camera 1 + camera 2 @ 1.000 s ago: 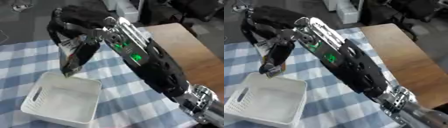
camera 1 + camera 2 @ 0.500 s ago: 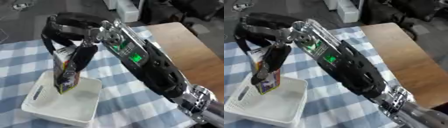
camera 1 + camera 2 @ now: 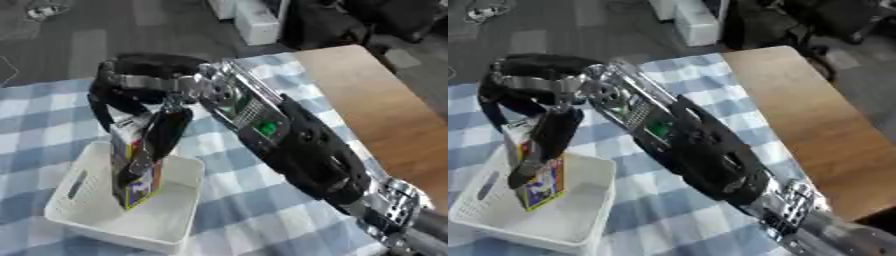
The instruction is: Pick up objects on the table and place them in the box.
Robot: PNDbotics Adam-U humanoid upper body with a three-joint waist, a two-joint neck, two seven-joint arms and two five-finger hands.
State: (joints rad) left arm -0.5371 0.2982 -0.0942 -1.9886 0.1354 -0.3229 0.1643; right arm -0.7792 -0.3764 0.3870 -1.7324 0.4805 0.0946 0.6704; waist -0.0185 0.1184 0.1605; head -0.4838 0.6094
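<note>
Carton is held upright over the white box, long axis near vertical. Right hand (image 3: 144, 117) has its fingers curled round it; checked cloth (image 3: 254, 200) lies open alongside.

Both views came from the robot's head, high above the desk (image 3: 262, 210), and looked steeply down and forward across its blue-and-white checked cloth to the floor beyond. The horizon lay askew, the desk's far edge slanting across each picture. The camera sat close: the right arm (image 3: 289, 140) filled the middle of each view, entering from the lower right corner and running up to the left. The two eyes shared nearly everything: the arm, the right hand (image 3: 535, 105), the white basket (image 3: 79, 210) at lower left, and the bare wooden surface (image 3: 815, 115) at right. The right eye view showed all of it shifted leftward, the basket (image 3: 483, 210) cut by the left edge.
</note>
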